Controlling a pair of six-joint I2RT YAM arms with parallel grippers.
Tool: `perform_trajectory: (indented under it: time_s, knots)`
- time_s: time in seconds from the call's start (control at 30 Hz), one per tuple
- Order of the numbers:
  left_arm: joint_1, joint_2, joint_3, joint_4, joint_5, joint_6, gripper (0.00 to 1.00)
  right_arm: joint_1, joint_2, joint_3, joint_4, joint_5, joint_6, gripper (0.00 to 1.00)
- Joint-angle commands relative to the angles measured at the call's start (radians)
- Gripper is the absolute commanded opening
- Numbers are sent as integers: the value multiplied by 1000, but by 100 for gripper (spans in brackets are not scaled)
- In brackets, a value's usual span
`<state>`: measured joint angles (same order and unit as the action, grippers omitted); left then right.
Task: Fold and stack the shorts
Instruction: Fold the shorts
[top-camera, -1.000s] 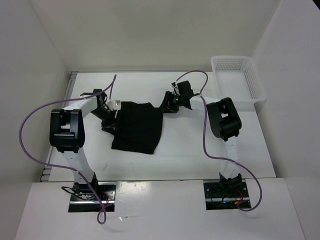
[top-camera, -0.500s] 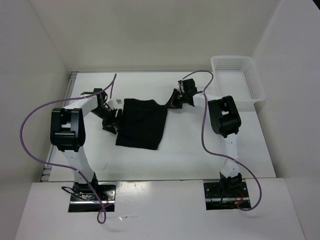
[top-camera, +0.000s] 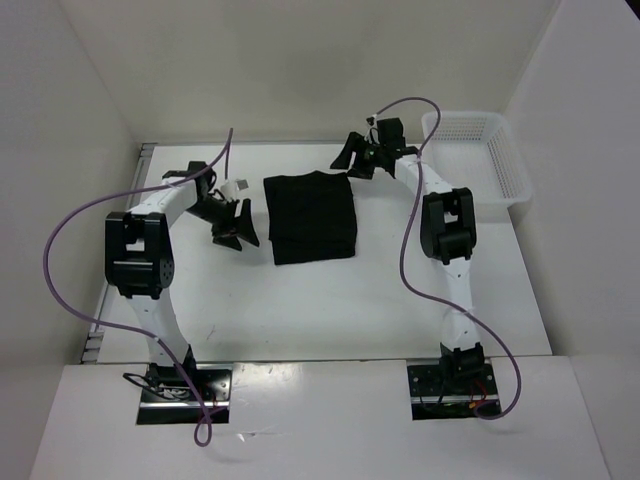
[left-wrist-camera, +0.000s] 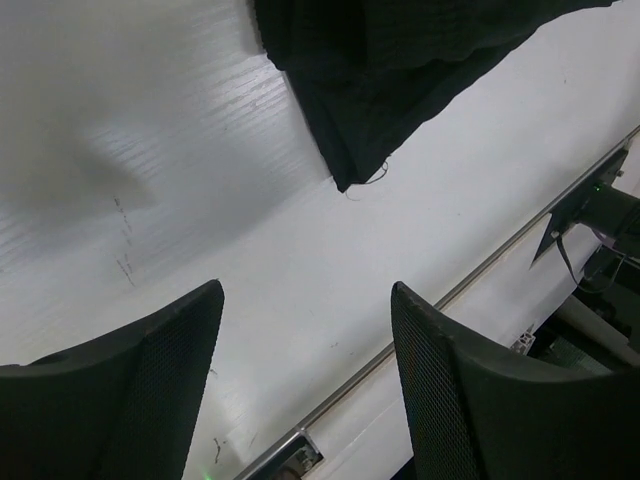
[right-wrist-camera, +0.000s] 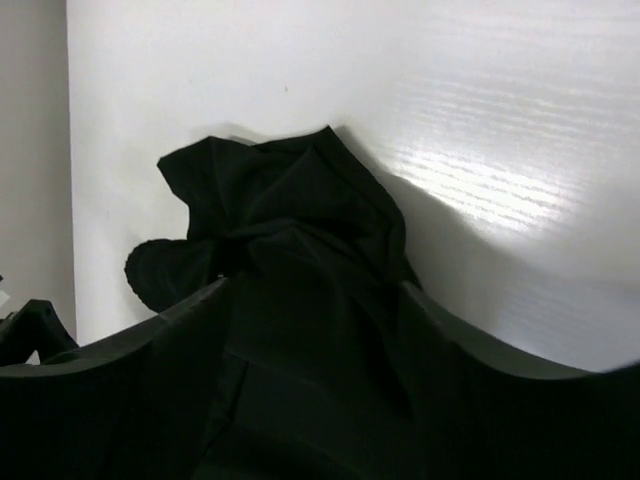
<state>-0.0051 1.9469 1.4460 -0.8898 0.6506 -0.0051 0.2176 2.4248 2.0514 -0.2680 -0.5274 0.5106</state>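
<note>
We look down on a white table (top-camera: 400, 300) boxed in by plain white walls: a back wall (top-camera: 330, 70) across the top of the frame, with a left wall (top-camera: 60, 120) and a right wall (top-camera: 590, 150) slanting in at the sides. A white mesh basket (top-camera: 470, 118) sits at the upper right, on the table's far corner (close against the right wall). A white board (top-camera: 320, 430) spans the bottom edge. The light is even and soft. In the wrist views we see bright glare (right-wrist-camera: 480, 190) streaking the tabletop, and a metal strip (left-wrist-camera: 480, 276) running along its edge at lower right.
</note>
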Motion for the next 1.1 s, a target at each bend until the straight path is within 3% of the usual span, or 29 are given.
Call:
perform_trajectory:
  time_s: [0.0,0.03,0.07,0.1,0.13,0.4,0.43,0.53,0.6,0.63,0.7,0.9,1.07]
  knots:
    - [-6,6,22,-26,35,5,75,2,-30,36,-106,19,-75,75]
    - [-6,6,22,-26,15,5,75,2,-80,26,-117,62,-84,86]
    - [-6,-17,22,-15,5,5,77,2,-110,-3,-117,87,-102,88]
    - [-6,-29,22,-2,-6,5,80,2,-143,-25,-131,118,-103,99]
    - [-6,-43,22,8,-28,5,80,2,-221,-46,-141,191,-119,100]
    - [14,-105,88,55,-95,5,83,2,-648,-457,-111,467,-161,100]
    - [14,-115,103,55,-106,5,88,2,-689,-523,-111,501,-171,100]
    - [42,-193,116,104,-141,5,89,2,-832,-618,-167,581,-219,100]
    - [69,-236,116,166,-221,5,91,-17,-911,-654,-230,581,-269,100]
    - [70,-276,116,182,-253,5,100,-26,-932,-686,-249,581,-270,100]
    - [102,-322,126,206,-311,5,100,-70,-978,-711,-315,570,-279,100]
    - [195,-391,41,253,-276,5,100,-193,-1088,-761,-333,492,-270,100]
    - [220,-451,4,262,-276,5,100,-213,-1124,-761,-321,483,-287,100]
